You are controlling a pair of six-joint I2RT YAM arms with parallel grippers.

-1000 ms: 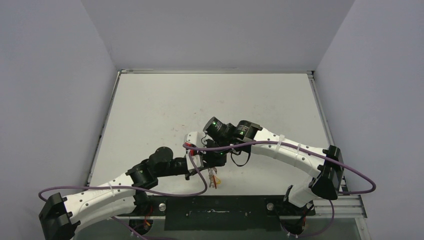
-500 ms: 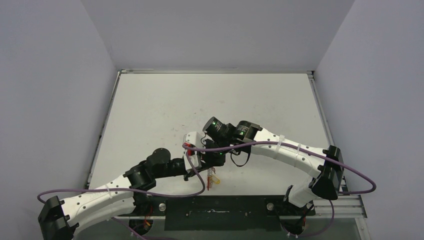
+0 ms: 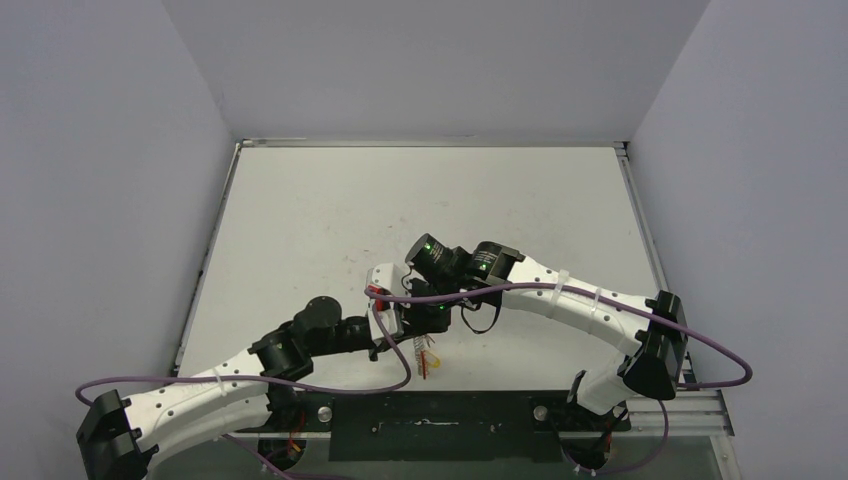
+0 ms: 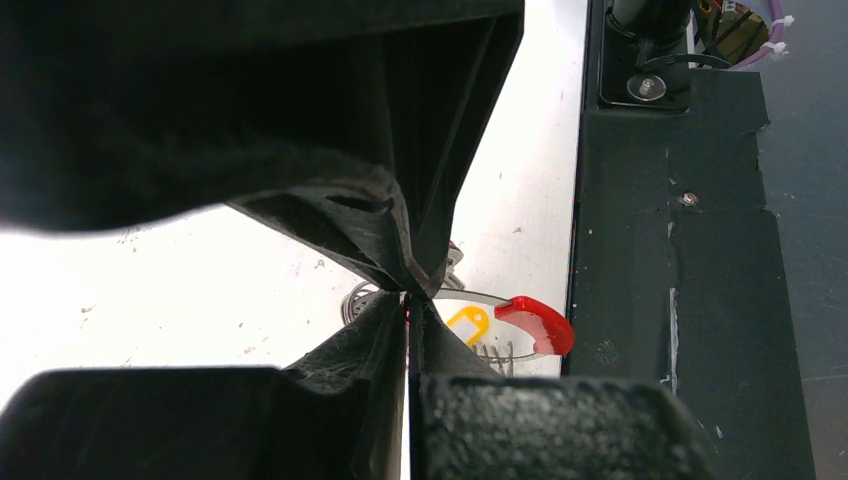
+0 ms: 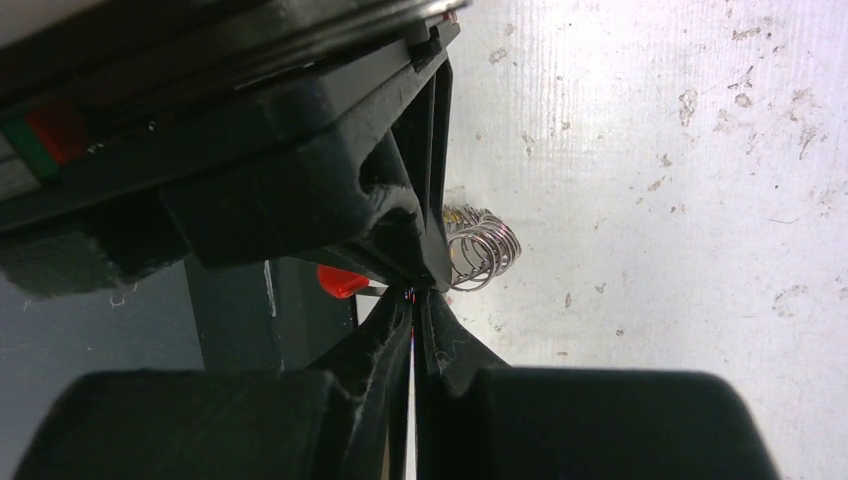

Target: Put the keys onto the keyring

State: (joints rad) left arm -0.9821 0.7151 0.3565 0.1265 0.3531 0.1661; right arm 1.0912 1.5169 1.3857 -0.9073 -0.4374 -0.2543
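Our left gripper [image 4: 410, 300] is pinched shut, and a thin wire of the keyring [image 5: 485, 250] seems to run out from between its tips. The right gripper [image 5: 415, 292] is also closed tight, its tips touching the coil, though we cannot tell what it clamps. Over the last second little has changed. The left arm has drawn back slightly toward its base, and the hanging bundle of keys [image 3: 428, 358] swayed a little. We judge this a small adjustment of grip in mid-threading, with no key visibly gained or lost. Just beyond the left fingertips lies the yellow key head [image 4: 468, 322], its blade hidden, so we cannot give its axis. Past it the red sleeve [image 4: 535, 322] curves away from the tips toward the black mounting plate [image 4: 680, 300]. From above, the bundle's long axis runs from the two grippers toward the arm bases, well above the tabletop [image 5: 650, 200].
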